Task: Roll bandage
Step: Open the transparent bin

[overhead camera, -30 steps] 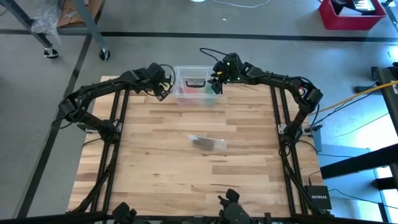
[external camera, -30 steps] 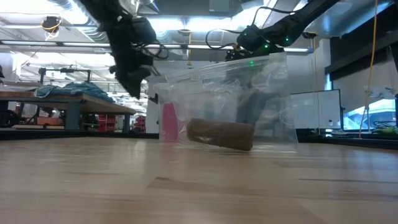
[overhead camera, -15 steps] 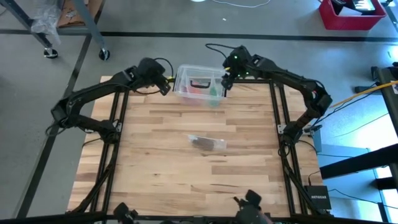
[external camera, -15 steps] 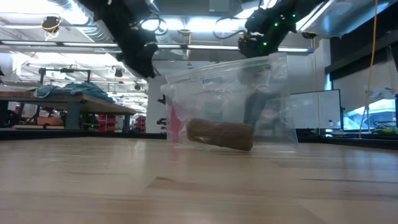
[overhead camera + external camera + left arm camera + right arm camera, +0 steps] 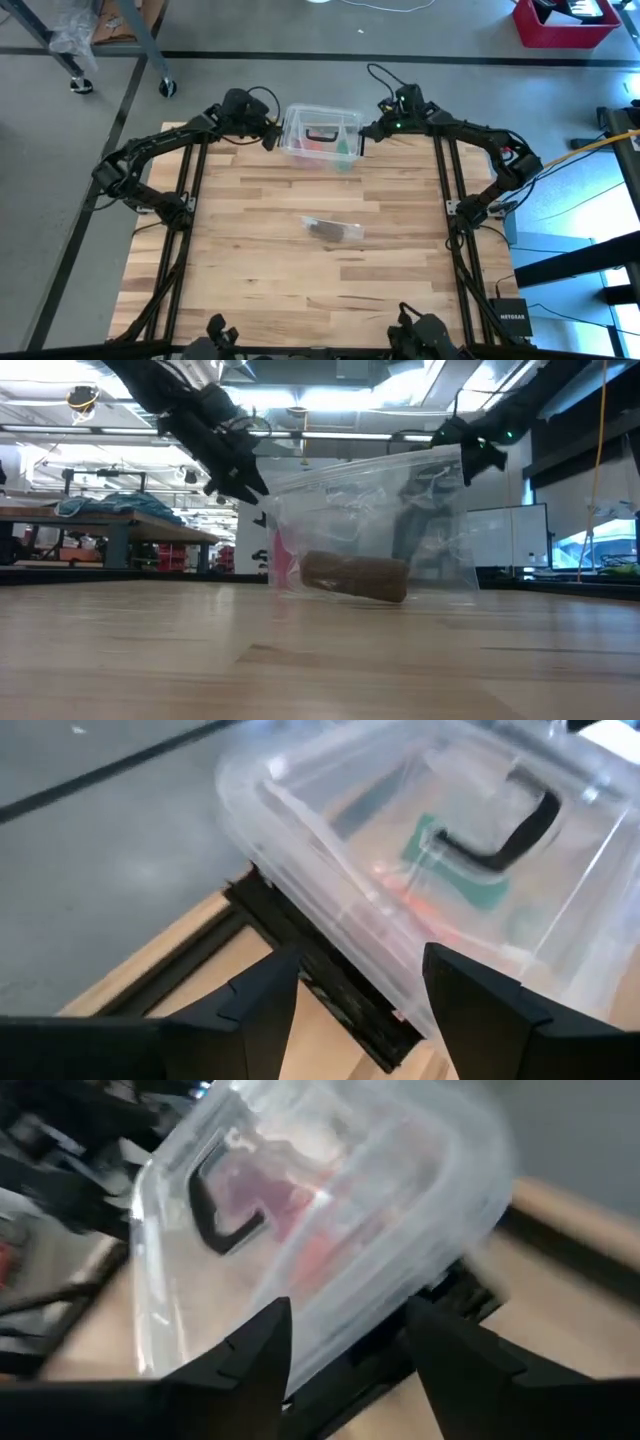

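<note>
The bandage (image 5: 325, 231) (image 5: 355, 577) is a small brown roll. It lies on its side inside a clear plastic bag (image 5: 340, 228) (image 5: 380, 510) in the middle of the wooden table (image 5: 300, 290). No gripper is near it. A clear plastic box with a black handle (image 5: 320, 137) stands at the table's far edge. My left gripper (image 5: 273, 134) (image 5: 360, 982) is open at the box's left end (image 5: 300, 840). My right gripper (image 5: 363, 134) (image 5: 348, 1342) is open at the box's right end (image 5: 400, 1230). My left gripper comes slanting down at the box's left end from the table's left; its fingers (image 5: 262, 995) reach the box's lower corner (image 5: 395, 1010), and whether they touch it I cannot tell. My right gripper comes likewise from the right; whether its fingers (image 5: 258, 1350) touch the box's rim (image 5: 330, 1350) I cannot tell.
The box holds red and green items (image 5: 440, 860). Bare wood lies around the bag on every side. The arms' bases stand at the table's left (image 5: 165, 205) and right (image 5: 470, 210) edges. Camera mounts (image 5: 420, 335) stick up at the near edge.
My right gripper has gone toward the table's right edge, from over the box's right end to beside it, and has rolled. My left gripper has swung closer to the box's left end and turned. The box tipped askew, then settled a little to the right. The bag has stayed still.
</note>
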### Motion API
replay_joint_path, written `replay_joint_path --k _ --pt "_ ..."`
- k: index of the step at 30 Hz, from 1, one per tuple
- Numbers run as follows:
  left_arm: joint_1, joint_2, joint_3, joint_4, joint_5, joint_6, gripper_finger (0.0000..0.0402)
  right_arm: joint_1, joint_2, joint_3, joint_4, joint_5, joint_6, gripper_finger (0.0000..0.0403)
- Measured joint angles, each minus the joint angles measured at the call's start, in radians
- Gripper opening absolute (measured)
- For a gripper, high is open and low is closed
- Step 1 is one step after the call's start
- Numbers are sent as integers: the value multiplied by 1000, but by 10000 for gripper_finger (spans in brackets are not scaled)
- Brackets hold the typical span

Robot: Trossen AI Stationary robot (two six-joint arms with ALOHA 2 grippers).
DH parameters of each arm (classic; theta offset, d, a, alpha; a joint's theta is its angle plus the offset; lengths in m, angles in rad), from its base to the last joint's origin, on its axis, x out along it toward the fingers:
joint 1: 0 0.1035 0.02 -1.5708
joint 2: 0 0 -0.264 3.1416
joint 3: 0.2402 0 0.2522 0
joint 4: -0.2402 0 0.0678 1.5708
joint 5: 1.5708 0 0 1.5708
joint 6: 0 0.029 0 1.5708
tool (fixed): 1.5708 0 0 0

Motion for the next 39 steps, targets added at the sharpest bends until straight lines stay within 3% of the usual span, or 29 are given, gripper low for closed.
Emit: replay_joint_path --k 5,18,22,39 --pt "-6 46 0 69 21 -10 208 3 4 -76 139 -62 116 199" --pt "16 30 0 44 47 -68 208 23 3 -79 148 -66 119 199" --pt "8 58 0 39 120 -82 208 23 3 -79 148 -66 116 199" --pt "-26 45 -1 68 130 -100 208 20 -60 -78 130 -73 116 199"
